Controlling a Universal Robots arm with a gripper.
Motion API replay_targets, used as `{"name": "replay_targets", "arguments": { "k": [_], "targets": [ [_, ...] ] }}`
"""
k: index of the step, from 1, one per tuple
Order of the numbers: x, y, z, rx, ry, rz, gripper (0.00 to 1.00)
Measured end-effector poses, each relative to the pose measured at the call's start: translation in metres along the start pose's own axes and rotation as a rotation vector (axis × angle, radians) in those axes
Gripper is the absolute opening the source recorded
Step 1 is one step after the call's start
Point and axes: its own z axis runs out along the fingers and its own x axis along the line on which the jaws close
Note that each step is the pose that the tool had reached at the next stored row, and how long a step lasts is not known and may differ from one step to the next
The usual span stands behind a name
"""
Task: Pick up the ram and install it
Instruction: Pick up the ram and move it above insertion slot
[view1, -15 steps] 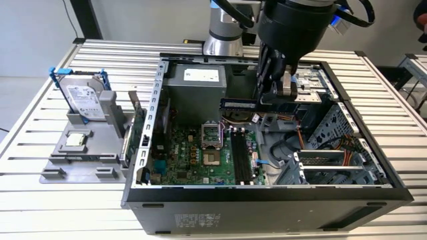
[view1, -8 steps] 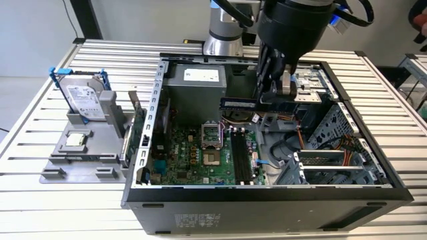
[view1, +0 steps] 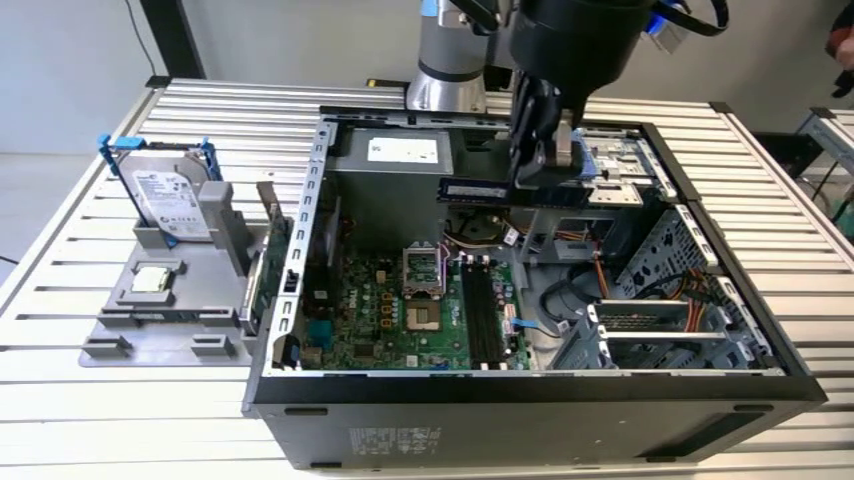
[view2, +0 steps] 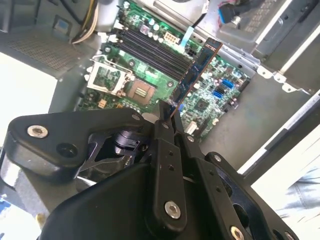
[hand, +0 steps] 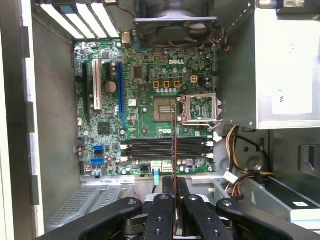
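- Right now your tool (view1: 538, 175) is closed tight on the ram (view1: 474, 190), with its two fingers pinching the board's flat faces.
- You hold the stick near its middle. In the exterior view it juts out from the fingers toward the exterior view's left and right.
- In the second wrist view the ram (view2: 197, 67) reaches away from the fingertips (view2: 161, 116) with its chip side showing. In the first wrist view you see the ram (hand: 173, 130) edge-on as a thin line.
- The stick hangs in the air over the open computer case (view1: 534, 410), touching nothing but the tool and well apart from the motherboard (view1: 387, 320) below.
- The four black memory slots (view1: 478, 310) all look unfilled, so the ram is picked up but not seated.
- The relation to watch is this: the ram's long axis runs left to right in the exterior view, while the slots run near to far. I judge them roughly crosswise, and the first wrist view agrees, because the edge line cuts across the slots (hand: 165, 147).
- The case stands on the slatted desk (view1: 80, 420).
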Motion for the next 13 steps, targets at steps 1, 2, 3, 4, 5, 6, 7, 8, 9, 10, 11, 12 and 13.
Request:
{"name": "replay_targets", "arguments": {
  "k": [1,2,3,4,5,6,7,8,9,10,11,12,13],
  "targets": [
    [-0.0039,0.0001,0.0001,0.0001,0.0,0.0,0.0],
    [-0.0076,0.0002,0.0001,0.0,0.0001,0.0,0.0],
    [-0.0114,0.0001,0.0002,0.0001,-0.0001,0.0,0.0],
    [-0.0155,0.0001,0.0003,0.0,0.0,0.0,0.0],
    [-0.0186,-0.0001,0.0003,0.0,0.0001,0.0,0.0],
    [-0.0211,-0.0011,0.0004,0.0001,0.0001,0.0,0.0],
    [-0.0231,-0.0021,0.0005,-0.0001,0.0,0.0,0.0],
    [-0.0249,-0.0034,0.0005,-0.0003,0.0001,0.0,0.0],
    [-0.0266,-0.0051,0.0006,-0.0005,0.0,0.0,0.0],
    [-0.0276,-0.0066,0.0006,-0.0007,0.0002,0.0,0.0],
    [-0.0282,-0.0088,0.0007,-0.0009,0.0002,0.0,0.0],
    [-0.0285,-0.0116,0.0007,-0.0011,0.0001,-0.001,0.0],
    [-0.0288,-0.0145,0.0006,-0.0016,0.0001,-0.001,0.0]
  ]
}}
